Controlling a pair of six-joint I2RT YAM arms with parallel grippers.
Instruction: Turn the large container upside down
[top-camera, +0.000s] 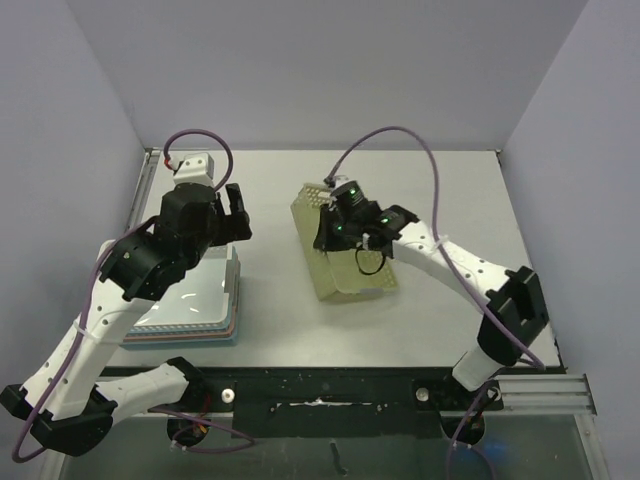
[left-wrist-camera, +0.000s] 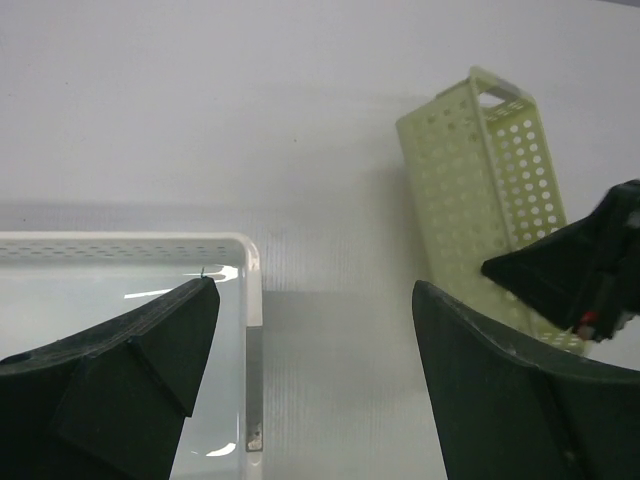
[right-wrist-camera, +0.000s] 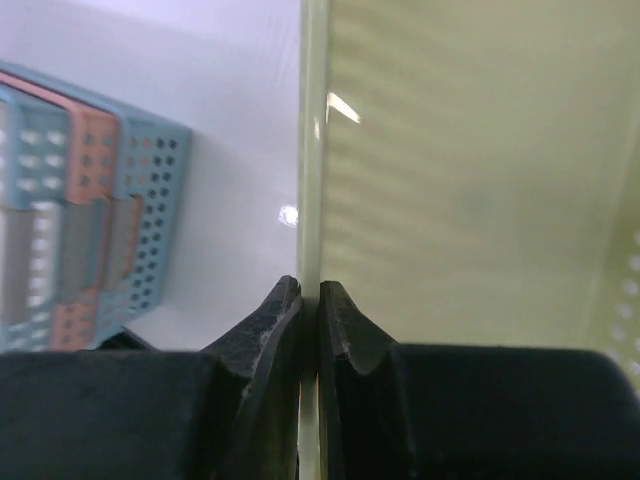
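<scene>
The large container (top-camera: 352, 268) is a pale yellow-green perforated basket at the table's middle, tilted with its left long wall raised. It also shows in the left wrist view (left-wrist-camera: 478, 170) and fills the right of the right wrist view (right-wrist-camera: 470, 180). My right gripper (top-camera: 330, 234) is shut on the container's left wall, and both jaws pinch the thin rim (right-wrist-camera: 310, 296). My left gripper (top-camera: 238, 210) is open and empty (left-wrist-camera: 315, 286), held above the right edge of a stack of trays, left of the container and apart from it.
A stack of shallow trays (top-camera: 196, 302), white on top with pink and blue below, lies at the left; its white rim (left-wrist-camera: 251, 262) and perforated blue side (right-wrist-camera: 135, 205) show in the wrist views. Grey walls enclose the table.
</scene>
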